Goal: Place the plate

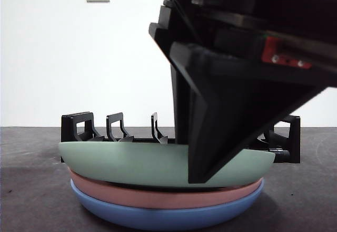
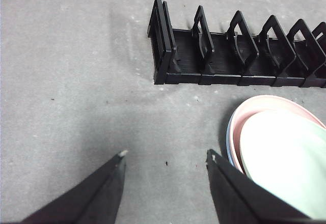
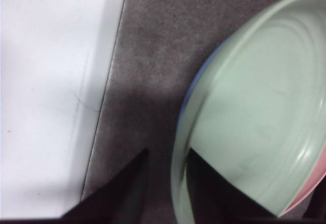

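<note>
1. Stacked plates sit closest to the front camera: a blue plate (image 1: 163, 216) at the bottom, a pink plate (image 1: 158, 194) on it, and a green plate (image 1: 131, 163) on top — three in all, one of each colour.

2. Right gripper (image 3: 164, 180) has one jaw inside the green plate and one outside, so the rim runs between its fingers; the gap looks narrow and the plate's edge appears lifted on that side, but I judge the jaws to be opening to let go of the green plate.

3. Left gripper (image 2: 165, 160) hangs over the bare table (image 2: 71, 81) with its jaws spread and nothing between them; the stack lies just beside its one finger, and the rack beyond the fingertips.

4. One black dish rack (image 2: 239, 56) stands behind the stack, with a row of upright dividers — six can be counted in the left wrist view, though the row runs out of frame. No plate shows in any visible slot.

5. Progress, as a judgement: late — the green plate is being let go onto the stack. Letting it settle and drawing the gripper away remain.
</note>
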You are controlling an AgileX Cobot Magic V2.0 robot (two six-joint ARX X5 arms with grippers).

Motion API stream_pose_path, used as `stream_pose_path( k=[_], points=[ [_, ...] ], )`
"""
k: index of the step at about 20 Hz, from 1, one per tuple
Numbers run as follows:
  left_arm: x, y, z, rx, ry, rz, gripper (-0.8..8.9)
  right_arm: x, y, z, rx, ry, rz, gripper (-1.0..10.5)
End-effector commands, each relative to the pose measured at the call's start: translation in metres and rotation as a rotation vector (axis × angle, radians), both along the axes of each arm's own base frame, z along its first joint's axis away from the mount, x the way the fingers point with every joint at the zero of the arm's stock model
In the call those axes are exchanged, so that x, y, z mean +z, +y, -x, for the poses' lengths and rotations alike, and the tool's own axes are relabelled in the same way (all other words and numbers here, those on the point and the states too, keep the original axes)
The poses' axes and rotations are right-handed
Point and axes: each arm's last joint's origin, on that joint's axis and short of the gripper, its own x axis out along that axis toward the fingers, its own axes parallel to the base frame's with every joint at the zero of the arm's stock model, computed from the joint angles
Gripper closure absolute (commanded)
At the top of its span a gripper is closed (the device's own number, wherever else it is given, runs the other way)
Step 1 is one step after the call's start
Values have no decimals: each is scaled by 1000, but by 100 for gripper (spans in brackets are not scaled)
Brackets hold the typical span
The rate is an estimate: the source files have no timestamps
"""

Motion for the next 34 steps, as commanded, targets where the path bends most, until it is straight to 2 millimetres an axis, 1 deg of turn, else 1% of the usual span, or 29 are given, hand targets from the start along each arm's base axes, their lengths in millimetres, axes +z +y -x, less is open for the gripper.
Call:
stream_pose_path(
  k=[1,3,4,6,8,10,12,14,17,19,22,25,26,29,30,31,32,33,34],
  points=[
    [4,0,0,-2,-15,2,564,3,7,2,5,3,-18,745],
    [4,0,0,-2,-18,4,564,9,9,2,-44,15,-55,682],
    [4,0,0,-2,-19,5,564,15,12,2,-71,20,-86,677],
    [4,0,0,-2,-21,6,564,35,19,1,-120,33,-182,677],
    [6,-1,-1,-1,-37,16,564,61,22,-3,-171,31,-309,677],
    [9,-2,-3,-1,-69,34,564,80,16,-16,-258,2,-440,677],
    [11,-3,-4,-1,-96,50,563,93,2,-38,-371,-23,-524,677],
    [14,-3,-5,-1,-120,64,563,105,-19,-63,-487,-55,-574,677],
    [19,-4,-7,-1,-167,91,563,120,-57,-101,-650,-82,-664,677],
    [24,-5,-9,-1,-214,119,563,129,-83,-122,-732,-80,-746,677],
    [31,-8,-14,-4,-285,150,563,140,-119,-146,-839,-63,-877,677],
    [38,-14,-23,-25,-360,136,563,143,-146,-164,-936,19,-1000,677],
    [40,-16,-27,-35,-384,119,562,142,-152,-166,-964,21,-1007,677],
    [41,-18,-30,-40,-393,112,565,142,-155,-167,-983,23,-1005,678],
    [41,-18,-30,-41,-392,111,580,141,-155,-166,-986,29,-998,711],
    [40,-18,-30,-54,-384,109,778,141,-155,-166,-990,29,-994,899],
    [40,-19,-30,-65,-380,114,789,141,-155,-166,-979,19,-992,925],
    [41,-19,-30,-68,-388,115,812,142,-155,-167,-977,17,-1000,927],
    [41,-19,-30,-68,-393,118,807,142,-155,-167,-975,20,-1002,927]
  ],
)
